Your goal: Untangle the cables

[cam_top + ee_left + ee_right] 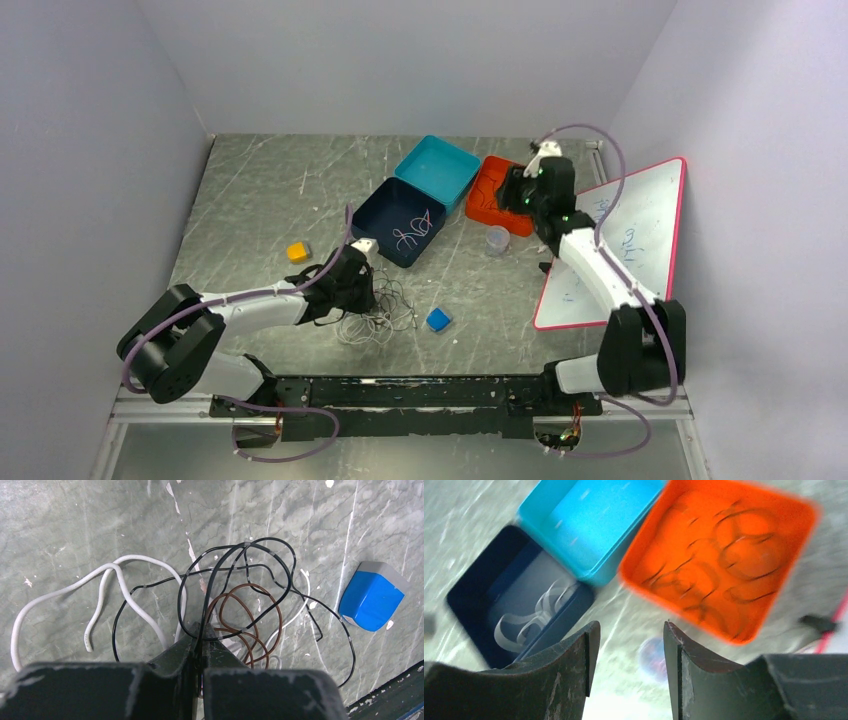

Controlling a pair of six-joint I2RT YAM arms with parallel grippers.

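Observation:
A tangle of thin cables (385,315) lies on the table near the front. In the left wrist view it shows as a white cable (125,560), a black cable (240,547) and a brown coil (245,587), looped over one another. My left gripper (365,290) sits on the tangle. Its jaws (204,630) are shut on a strand of the black cable. My right gripper (515,190) hovers over the orange tray (487,190), open and empty (630,625). The tray (664,535) holds several brown cable loops.
A dark blue box (385,215) holds a white cable (415,232), also seen from the right wrist (531,617). A teal box (437,168) stands behind it. A blue block (438,320), a yellow block (297,252), a clear cup (497,240) and a whiteboard (630,240) are nearby.

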